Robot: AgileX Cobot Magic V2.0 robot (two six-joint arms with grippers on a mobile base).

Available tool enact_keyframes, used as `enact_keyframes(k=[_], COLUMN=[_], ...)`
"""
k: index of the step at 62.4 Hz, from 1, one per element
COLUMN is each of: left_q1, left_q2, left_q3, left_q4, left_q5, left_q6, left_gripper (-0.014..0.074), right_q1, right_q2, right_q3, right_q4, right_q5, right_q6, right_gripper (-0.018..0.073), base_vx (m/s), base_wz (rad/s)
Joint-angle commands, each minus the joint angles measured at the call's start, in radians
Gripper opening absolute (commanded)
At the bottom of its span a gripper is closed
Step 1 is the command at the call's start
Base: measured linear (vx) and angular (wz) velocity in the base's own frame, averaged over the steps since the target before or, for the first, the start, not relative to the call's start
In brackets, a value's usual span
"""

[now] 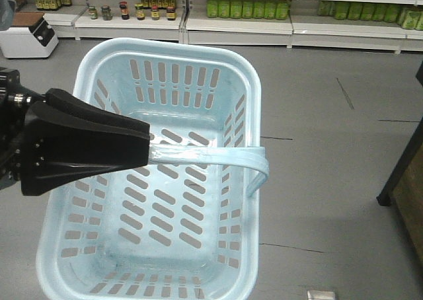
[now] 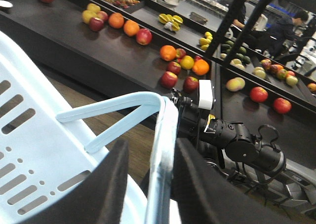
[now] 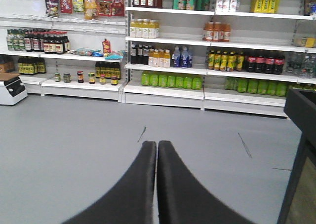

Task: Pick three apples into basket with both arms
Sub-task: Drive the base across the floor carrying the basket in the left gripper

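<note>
The pale blue basket hangs empty over the grey floor. Its swing handle runs into my left gripper, whose black wedge fingers are shut on it. In the left wrist view the handle passes between the two fingers of the left gripper, beside the basket wall. Dark red apples lie on a black display counter beyond the basket. My right gripper is shut on nothing and points across bare floor toward store shelves.
Oranges and yellow fruit lie among the apples. More red fruit sits on the counter's right section. My right arm extends below the counter edge. Shelves of bottles line the far wall. A dark stand is at the right.
</note>
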Motion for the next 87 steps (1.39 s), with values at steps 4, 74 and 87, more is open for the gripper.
enact_keyframes(k=[4,74,87], left_q1=[-0.002,-0.002,-0.002], left_q2=[-0.021,-0.021,-0.021], left_q3=[-0.028,-0.028,-0.028], left_q4=[0.044,0.044,0.044], left_q5=[0.026,0.025,0.025], left_q6=[0.003,0.003,0.003], left_gripper=[-0.0008,-0.0008,-0.0008], right_q1=[-0.002,-0.002,-0.002], right_q2=[-0.009,-0.009,-0.009], right_q3=[0.010,0.010,0.010], right_q4=[-0.003,-0.003,-0.003], right_q5=[-0.076,-0.076,-0.076], right_q6=[0.000,0.000,0.000], right_gripper=[-0.0003,-0.0003,-0.0003], base_vx=[0.15,0.19,0.23], base_wz=[0.28,-0.02,-0.22])
